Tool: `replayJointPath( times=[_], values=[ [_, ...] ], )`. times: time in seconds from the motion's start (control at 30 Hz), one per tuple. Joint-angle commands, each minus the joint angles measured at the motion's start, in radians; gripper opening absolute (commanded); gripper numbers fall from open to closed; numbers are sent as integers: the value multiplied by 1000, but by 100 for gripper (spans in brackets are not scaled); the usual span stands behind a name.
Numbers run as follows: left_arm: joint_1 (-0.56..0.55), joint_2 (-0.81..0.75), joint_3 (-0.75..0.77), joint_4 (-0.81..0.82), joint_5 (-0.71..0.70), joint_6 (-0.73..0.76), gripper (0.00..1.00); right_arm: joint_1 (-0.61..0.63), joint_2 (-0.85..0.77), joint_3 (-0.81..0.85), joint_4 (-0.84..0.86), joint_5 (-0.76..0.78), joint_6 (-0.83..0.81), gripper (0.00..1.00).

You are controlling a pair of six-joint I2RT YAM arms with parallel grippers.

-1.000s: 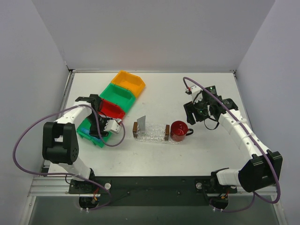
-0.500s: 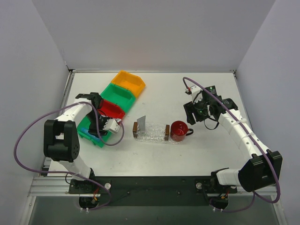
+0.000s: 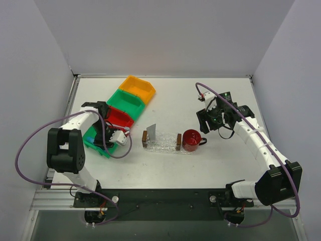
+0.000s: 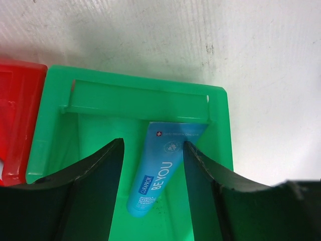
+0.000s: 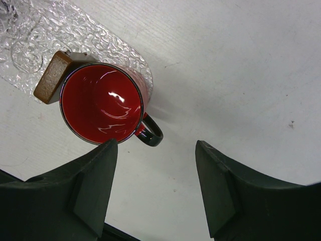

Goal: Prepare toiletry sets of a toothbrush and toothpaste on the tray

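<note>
Nearest item: the left gripper [image 4: 153,144] is inside the near green bin [image 4: 220,125], jaws apart, 1 finger on each side of the blue toothpaste tube [image 4: 159,173]. The tube lies flat on the bin floor, crimped end against the far wall, and neither finger appears to touch it. A red bin [image 4: 20,110] adjoins this one.

Step in hand, as judged: picking up this tube. Recommendation: lower until the fingertips reach the floor, centre on the tube's body, close across its narrow width, then lift straight up to clear the bin's lip.

Mid-table: the tray [image 3: 161,144], clear with 2 brown handles, stands well apart from the bins. A silver-grey piece [image 3: 152,132], probably the second tube, leans at its left end. A red mug [image 5: 100,103] touches its right end.

Beyond the mug, the right gripper [image 5: 156,145] hovers over bare table, jaws apart, holding nothing.

Farthest: 1 more green bin [image 3: 128,100] and 1 orange bin [image 3: 136,88].

The toothbrush can be made out in the red bin.
</note>
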Motion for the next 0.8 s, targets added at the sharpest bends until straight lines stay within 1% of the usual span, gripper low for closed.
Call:
replayJointPath(
  times=[0.0, 0.33, 0.5, 0.53, 0.63, 0.77],
  values=[
    [0, 9, -6, -10, -4, 37, 60, -7, 11, -7, -10, -1, -11, 58],
    [-9, 21, -33, 29, -4, 31, 59, -7, 17, -7, -11, -1, -12, 58],
    [-11, 21, -39, 36, 5, 26, 50, -7, 18, -7, -10, -1, -13, 58],
    [-12, 21, -38, 38, 4, 23, 46, -7, 18, -7, -10, -2, -14, 58],
    [-14, 21, -26, 27, 2, 16, 40, -7, 23, -7, -11, -1, -12, 58],
    [-18, 21, -1, 6, -4, 3, 35, -7, 21, -7, -10, -1, -13, 58]
  ],
)
